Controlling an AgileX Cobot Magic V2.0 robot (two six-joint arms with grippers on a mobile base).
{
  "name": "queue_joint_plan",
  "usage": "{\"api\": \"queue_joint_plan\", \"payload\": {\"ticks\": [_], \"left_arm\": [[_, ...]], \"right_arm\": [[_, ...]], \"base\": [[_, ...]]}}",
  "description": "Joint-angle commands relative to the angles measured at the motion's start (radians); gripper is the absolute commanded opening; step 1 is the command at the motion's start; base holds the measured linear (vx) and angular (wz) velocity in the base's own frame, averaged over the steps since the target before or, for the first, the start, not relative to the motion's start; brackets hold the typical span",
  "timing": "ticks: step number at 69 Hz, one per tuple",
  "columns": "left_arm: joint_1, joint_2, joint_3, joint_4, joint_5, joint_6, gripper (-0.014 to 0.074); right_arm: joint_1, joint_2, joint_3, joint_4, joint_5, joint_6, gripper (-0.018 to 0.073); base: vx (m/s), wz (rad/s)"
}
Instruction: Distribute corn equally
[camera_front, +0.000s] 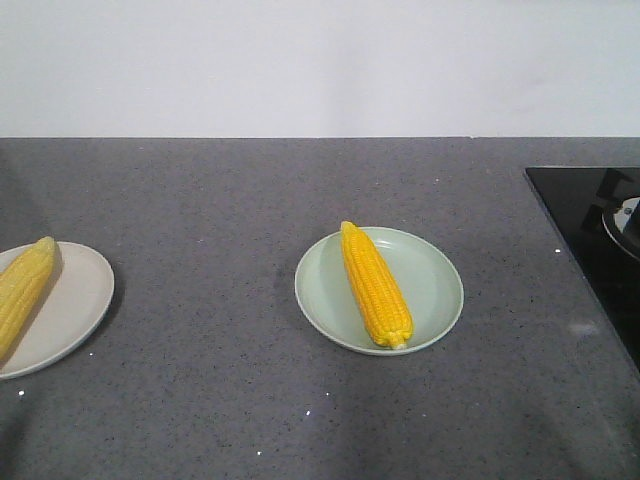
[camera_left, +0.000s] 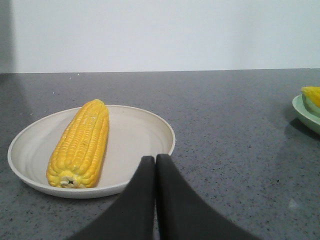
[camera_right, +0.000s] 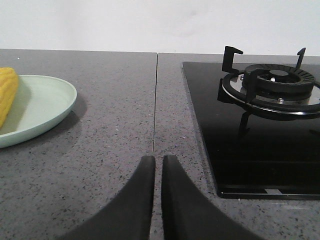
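Both jaws clenched, empty; left corn (camera_left: 80, 145) on white plate (camera_left: 145, 131) just ahead-left, right corn (camera_right: 7, 92) far left.

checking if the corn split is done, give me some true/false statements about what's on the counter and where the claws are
1. Each plate holds one corn cob. True: one cob lies on the green plate, another cob on the white plate.
2. The left claw is gripping a cob. False: its fingers are shut together on nothing, short of the white plate.
3. A gas burner sits on the black cooktop. True.
4. The cob on the green plate hangs far over the rim onto the counter. False: it lies within the plate.
5. The right claw rests on the green plate. False: it is over the bare counter, apart from the plate.
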Motion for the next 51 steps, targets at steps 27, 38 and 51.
{"api": "queue_joint_plan", "payload": {"ticks": [27, 38, 51], "left_arm": [[-0.005, -0.015, 0.002, -0.008, -0.075, -0.009, -0.0009], [-0.005, -0.015, 0.002, -0.008, -0.075, -0.009, -0.0009], [-0.005, -0.015, 0.002, -0.008, -0.075, -0.009, -0.0009]], "right_arm": [[-0.008, -0.009, 0.005, 0.009, -0.065, -0.010, -0.0008], [-0.008, -0.009, 0.004, 0.009, -0.066, -0.010, -0.0008], [-0.008, -0.009, 0.004, 0.009, -0.066, -0.010, -0.0008]], "base": [[0.00, 0.00], [0.00, 0.00], [0.00, 0.00]]}}
